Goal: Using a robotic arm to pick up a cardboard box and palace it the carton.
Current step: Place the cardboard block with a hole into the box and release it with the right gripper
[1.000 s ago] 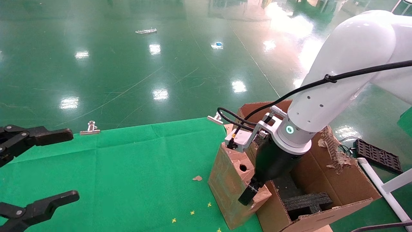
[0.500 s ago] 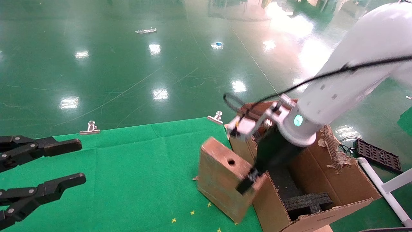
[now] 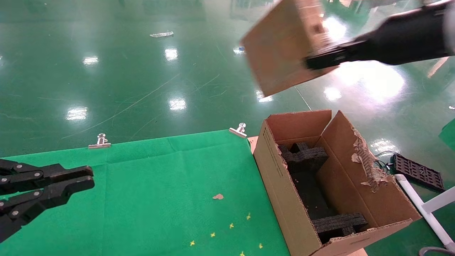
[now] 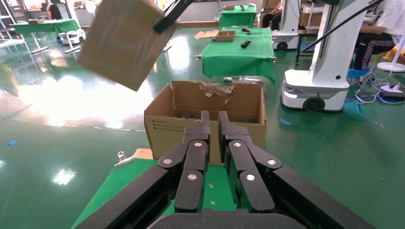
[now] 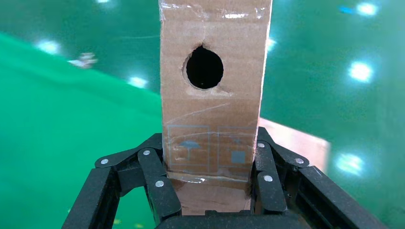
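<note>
My right gripper (image 3: 321,60) is shut on the small brown cardboard box (image 3: 284,46) and holds it tilted, high in the air beyond the carton's far end. In the right wrist view the box (image 5: 212,95) shows its round hole, clamped between the black fingers (image 5: 153,167). The large carton (image 3: 280,185) stands open at the table's right edge, with black foam inserts (image 3: 307,160) inside and a torn flap. My left gripper (image 3: 87,177) is shut and empty at the lower left. The left wrist view shows the box (image 4: 122,43) above the carton (image 4: 191,129).
A green cloth (image 3: 160,185) covers the table, pinned by two metal clips (image 3: 100,141). A cardboard scrap (image 3: 218,196) and yellow specks lie on it. A black tray (image 3: 417,172) and white frame (image 3: 423,209) are on the floor right of the carton.
My right gripper has lifted the small box from the table beside the carton to high above and beyond it. My left gripper's fingers have closed from wide open.
</note>
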Tool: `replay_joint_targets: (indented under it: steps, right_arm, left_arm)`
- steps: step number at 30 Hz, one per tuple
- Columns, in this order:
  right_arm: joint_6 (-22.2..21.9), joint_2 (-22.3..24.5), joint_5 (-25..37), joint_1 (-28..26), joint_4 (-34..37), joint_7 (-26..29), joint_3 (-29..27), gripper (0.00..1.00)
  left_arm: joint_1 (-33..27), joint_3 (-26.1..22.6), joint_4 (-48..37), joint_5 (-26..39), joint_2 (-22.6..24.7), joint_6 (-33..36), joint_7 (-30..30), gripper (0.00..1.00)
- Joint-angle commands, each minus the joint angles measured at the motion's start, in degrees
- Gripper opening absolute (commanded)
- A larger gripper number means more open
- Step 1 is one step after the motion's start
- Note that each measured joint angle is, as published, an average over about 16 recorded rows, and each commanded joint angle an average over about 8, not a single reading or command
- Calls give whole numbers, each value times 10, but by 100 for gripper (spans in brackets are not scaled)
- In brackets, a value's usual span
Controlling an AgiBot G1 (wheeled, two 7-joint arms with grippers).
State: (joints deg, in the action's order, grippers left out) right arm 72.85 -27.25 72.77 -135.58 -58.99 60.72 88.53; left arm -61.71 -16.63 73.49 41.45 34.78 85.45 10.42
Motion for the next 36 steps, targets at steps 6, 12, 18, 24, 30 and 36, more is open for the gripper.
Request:
replay_joint_targets:
  steps: [6, 12, 18, 24, 30, 36]
  right_arm:
    - [45, 51, 61, -40, 49, -7, 9, 0]
    - [98, 79, 89, -38, 56, 13, 31, 0]
    - [109, 79, 106, -4, 72, 38, 57, 0]
    - [82, 64, 115, 42, 102, 50, 79, 0]
    - [52, 44, 113, 89, 141, 52, 95, 0]
    - [26, 19, 105, 137, 181, 53, 106, 0]
  left_arm:
    - [0, 0, 0, 0, 0, 0, 0, 0]
    - [0, 0, 0, 0, 0, 0, 0, 47]
    - [0, -1, 0, 0, 0, 0, 0, 100]
    - [0, -1, 0, -1, 0, 0, 0, 100]
    - [0, -1, 0, -1, 0, 0, -1, 100]
    - [0, -1, 0, -1, -1, -1, -1, 100]
